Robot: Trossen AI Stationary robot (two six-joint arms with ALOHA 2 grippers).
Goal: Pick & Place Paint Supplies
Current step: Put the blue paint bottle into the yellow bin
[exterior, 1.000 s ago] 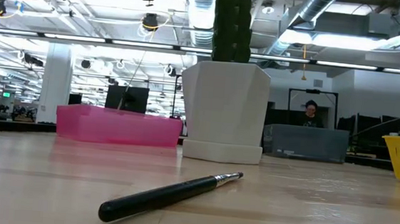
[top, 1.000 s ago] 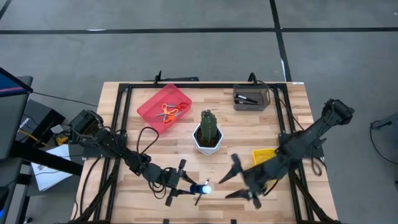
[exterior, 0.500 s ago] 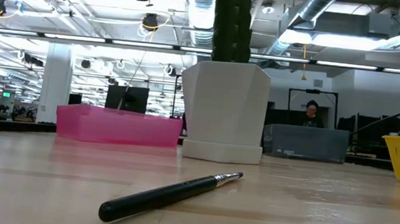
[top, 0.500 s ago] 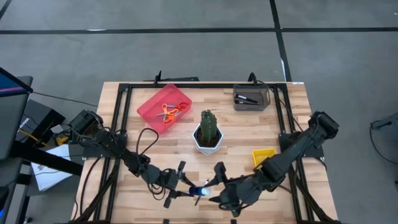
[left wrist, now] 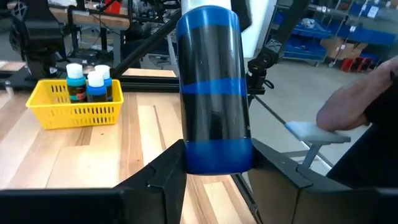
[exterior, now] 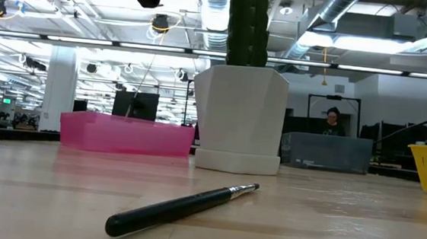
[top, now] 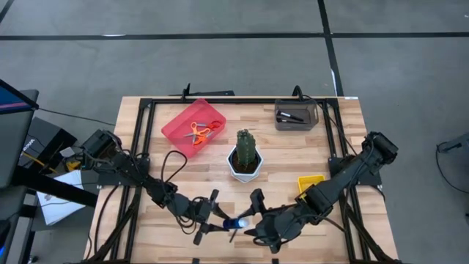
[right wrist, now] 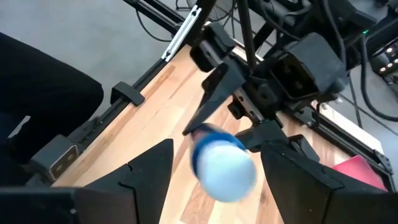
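My left gripper [top: 218, 218] is shut on a small blue paint bottle [top: 236, 222] above the table's near middle. The bottle has a dark label [left wrist: 211, 81], and its white cap [right wrist: 225, 173] points toward my right gripper [top: 253, 218]. That gripper is open, with one finger on either side of the cap [right wrist: 217, 163]; I see no touch. A dark-handled paintbrush [exterior: 180, 207] lies flat on the table below them. Orange-handled scissors [top: 198, 133] lie in the pink tray [top: 176, 125]. More bottles [left wrist: 87, 84] stand in the yellow basket [top: 311, 183]. My left gripper pinches the bottle's bottom end [left wrist: 214, 160] between its two fingers [left wrist: 165, 177]. It comes level from the table's left, fingers along the bottle. The bottle sticks out past the fingertips, cap toward the table's right, lifted clear of the table.
A green cactus in a white pot [top: 245, 155] stands mid-table, behind the grippers. A grey bin [top: 296, 116] with dark items is at the far right. A black frame [top: 146, 147] runs around the table. A person's arm [left wrist: 360, 106] shows beyond the table's edge.
My right gripper has swung toward the table's left, from near the yellow basket up to the bottle's cap, staying open. The bottle has stayed in place.
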